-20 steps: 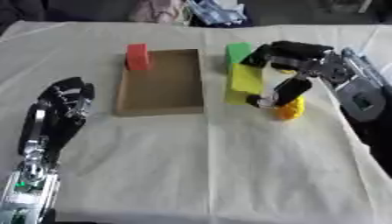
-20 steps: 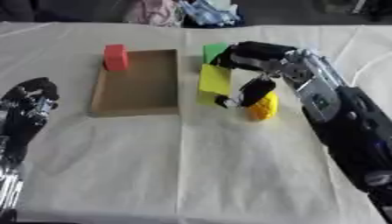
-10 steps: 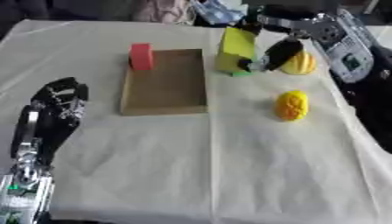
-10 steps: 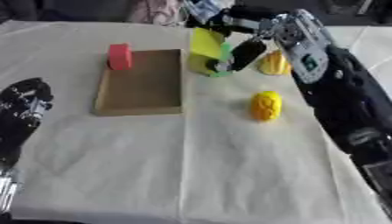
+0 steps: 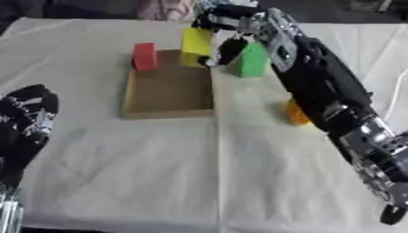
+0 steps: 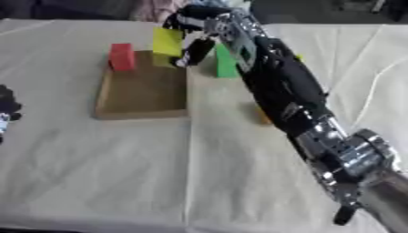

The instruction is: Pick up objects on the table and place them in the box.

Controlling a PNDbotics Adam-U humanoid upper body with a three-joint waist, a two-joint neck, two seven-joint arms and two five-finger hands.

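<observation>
Left eye view: right hand (image 5: 226, 28) fingers grip smooth yellow block (image 5: 195, 41) over flat box (image 5: 169, 86).

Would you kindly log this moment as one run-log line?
right robot hand: shut on yellow block, over box far edge | left robot hand: idle, open | red block: in box | green block: outside box

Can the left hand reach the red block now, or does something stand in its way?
Probably yes. The left hand rests open at the near left, and bare tablecloth lies between it and the red block at the box's far left corner.
</observation>
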